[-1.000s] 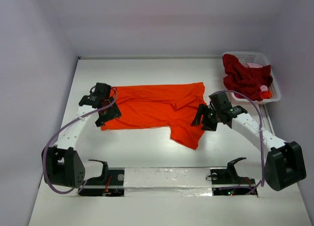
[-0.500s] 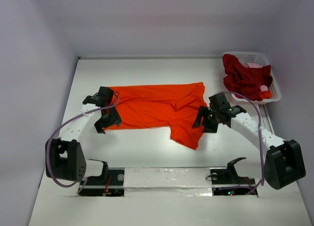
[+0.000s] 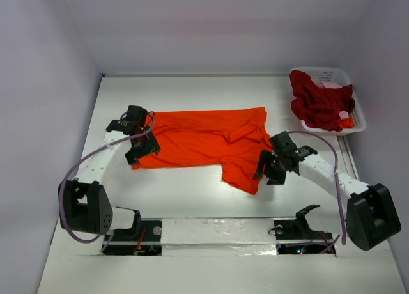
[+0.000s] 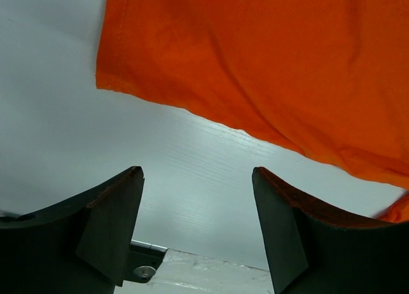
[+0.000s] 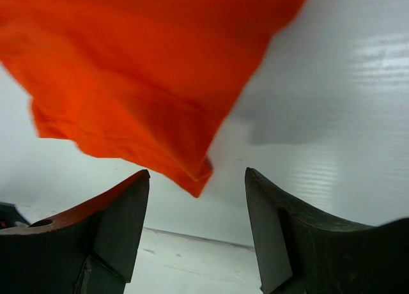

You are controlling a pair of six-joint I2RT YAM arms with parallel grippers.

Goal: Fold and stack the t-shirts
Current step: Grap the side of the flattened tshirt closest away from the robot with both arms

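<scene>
on white table point(image 3: 192, 192), orange shirt point(image 3: 198, 140) spread; left jaws, right jaws parted, empty.

The orange shirt point(image 3: 198, 140) is soft, matt cloth with a stitched hem and loose creases. The crimson shirt point(image 3: 319, 102) is matt cloth too, and crumpled. The basket point(image 3: 329, 71) is white lattice plastic with a slight gloss. The table point(image 3: 192, 192) is white, smooth and faintly shiny, with fine parallel lines in the wrist views. The left claw point(image 4: 197, 179) and right claw point(image 5: 197, 176) have dark, matt, hard fingers, seemingly plastic.
</scene>
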